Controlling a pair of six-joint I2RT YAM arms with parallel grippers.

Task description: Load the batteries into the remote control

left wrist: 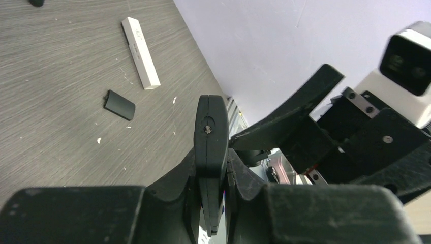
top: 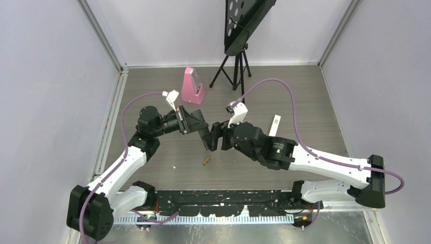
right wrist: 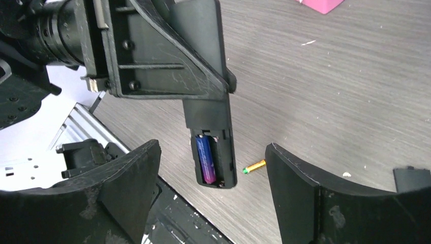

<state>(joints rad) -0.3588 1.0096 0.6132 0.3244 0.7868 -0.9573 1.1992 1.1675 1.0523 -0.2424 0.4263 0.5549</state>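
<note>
Evidently the remote control [right wrist: 213, 152] is judged light, stiff and slick, best pinched across its flat faces. It is clamped so by the left gripper [left wrist: 211, 178], closed tight, one purple battery [right wrist: 205, 160] seated. The right gripper [top: 216, 136] is spread wide, nothing held; the gold battery [right wrist: 255, 165] is seen beyond its fingers.

Black remote [right wrist: 213, 132]; the battery [right wrist: 205, 158] inside shades from blue to purple-pink. At three o'clock of it, a loose battery [right wrist: 254, 165] is gold with a green tip. The table [top: 152, 81] is grey woodgrain. Pink wedge [top: 192, 86], white bar [left wrist: 141, 52], black cover [left wrist: 119, 104].
</note>
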